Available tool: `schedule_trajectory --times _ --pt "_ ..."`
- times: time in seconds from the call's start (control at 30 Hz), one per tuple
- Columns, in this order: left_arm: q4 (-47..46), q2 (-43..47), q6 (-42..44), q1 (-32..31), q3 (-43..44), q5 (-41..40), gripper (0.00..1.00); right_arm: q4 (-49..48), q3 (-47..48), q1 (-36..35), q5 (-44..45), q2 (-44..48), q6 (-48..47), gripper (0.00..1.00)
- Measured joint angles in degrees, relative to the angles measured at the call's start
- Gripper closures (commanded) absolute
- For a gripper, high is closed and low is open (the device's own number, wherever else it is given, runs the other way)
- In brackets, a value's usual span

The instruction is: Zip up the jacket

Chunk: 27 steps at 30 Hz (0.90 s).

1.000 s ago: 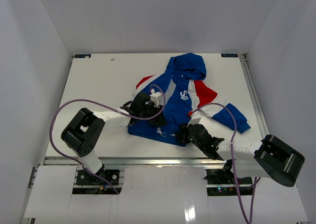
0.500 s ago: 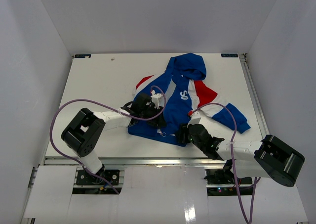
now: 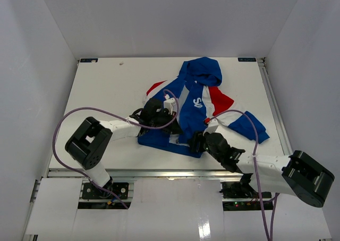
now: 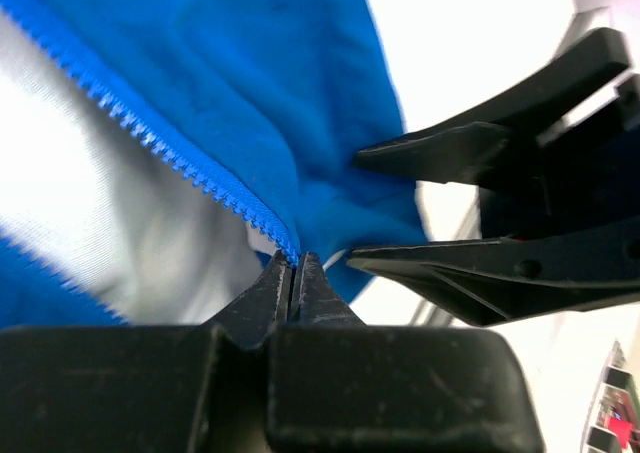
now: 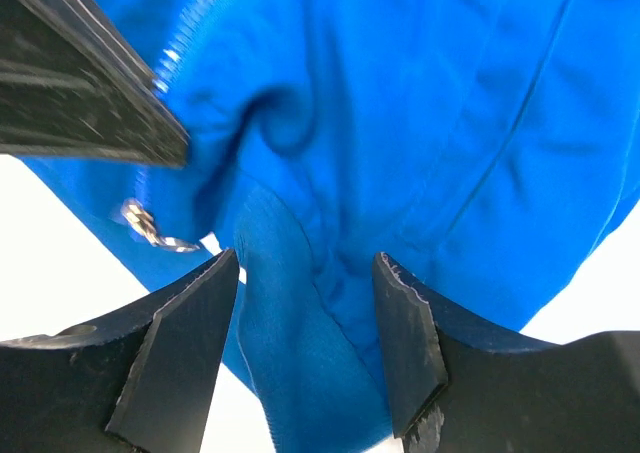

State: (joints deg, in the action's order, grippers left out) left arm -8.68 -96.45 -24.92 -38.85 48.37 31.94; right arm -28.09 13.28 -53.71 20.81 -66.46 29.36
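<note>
Jacket, royal-blue, hooded, front open, spread right of centre on white counter; left fingers pinched shut on its zipper edge, right fingers parted astride a blue fold, hem largely in view from above.

Left wrist: whatever the closed tips of left pincer pinch is hidden; jacket cropped at frame edges. Top view: lower zip hidden under that pincer, slider too small to tell
</note>
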Motion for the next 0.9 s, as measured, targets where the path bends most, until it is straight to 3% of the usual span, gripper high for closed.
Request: schedule_trajectory --times 0.3,0.47,0.9 --pt "-10.88 4.02 -3.36 0.0 -3.64 6.85 1.0 -1.32 -3.24 0.0 0.38 17.83 -1.5 0.32" --pt "-13.79 5.4 -4.19 0.0 -4.59 9.06 1.0 -5.81 -7.04 0.0 -2.25 24.62 -6.02 0.4" --pt "-24.75 9.77 -5.04 0.0 -8.65 15.73 1.0 -17.07 -10.38 0.0 -15.48 23.97 -11.46 0.48"
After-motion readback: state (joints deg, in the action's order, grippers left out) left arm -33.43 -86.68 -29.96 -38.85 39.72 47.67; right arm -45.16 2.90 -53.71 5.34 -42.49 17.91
